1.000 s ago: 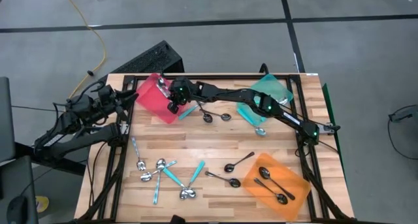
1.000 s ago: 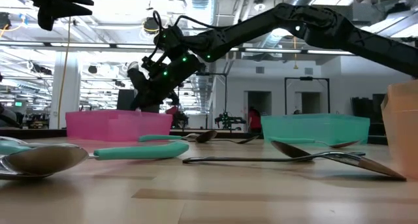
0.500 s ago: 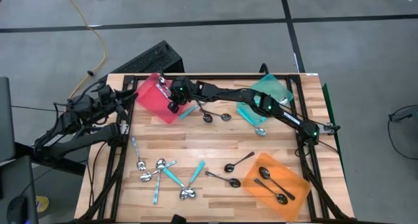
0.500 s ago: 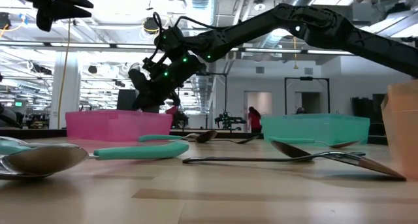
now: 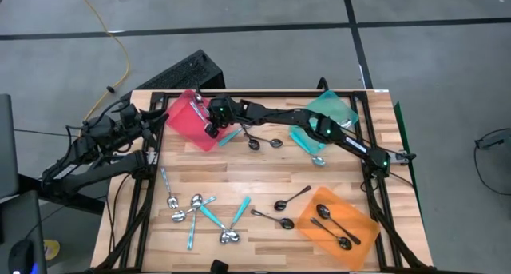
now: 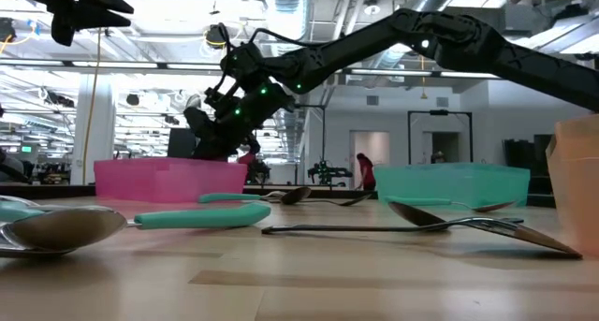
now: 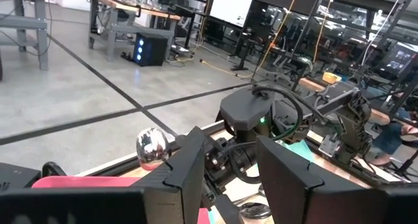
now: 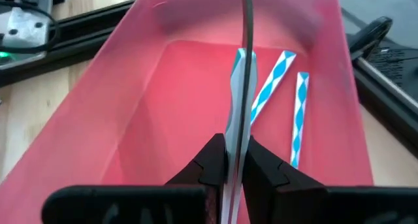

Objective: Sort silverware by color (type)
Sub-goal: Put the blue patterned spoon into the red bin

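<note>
Red tray, teal tray, orange tray, pale wood table, black arms, shiny silver spoons, teal-handled spoons, black spoons, yellow cable, grey floor.

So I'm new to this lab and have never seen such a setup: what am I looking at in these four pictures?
It is a robot with two dark arms at a wooden table. One picture looks down from above, one looks level across the tabletop, and one comes from a camera on each arm's wrist.

On the table lie small spoons: silver, teal-handled and black. There are also three trays: red tray, teal tray and orange tray, which holds black spoons.

The right tool reaches across above the red tray, shut on a silver spoon, seen edge on from its wrist. The left tool waits above the table's left side.
</note>
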